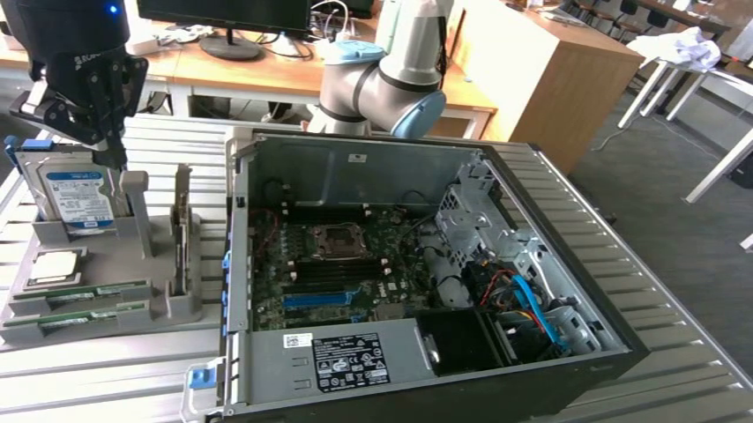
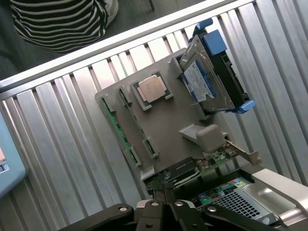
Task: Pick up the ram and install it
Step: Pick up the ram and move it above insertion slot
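Two green ram sticks (image 1: 85, 293) (image 1: 78, 319) stand on edge in the slots of the grey parts holder (image 1: 165, 308) at the exterior view's left. In the wrist view one ram stick (image 2: 118, 130) runs along the holder's edge and the other ram stick (image 2: 150, 147) lies just inboard of it. My gripper (image 1: 115, 159) hangs above the back of the holder, beside the upright hard drive (image 1: 73, 196), well away from the sticks. In the wrist view my gripper (image 2: 164, 190) is shut with nothing between its fingertips.
The open computer case (image 1: 412, 264) fills the middle, its motherboard memory slots (image 1: 335, 269) exposed. On the holder are a silver processor chip (image 1: 56, 264) (image 2: 152, 89) and an upright expansion card (image 1: 180, 229) (image 2: 221, 156). A person in a striped top (image 2: 57, 24) stands by the table.
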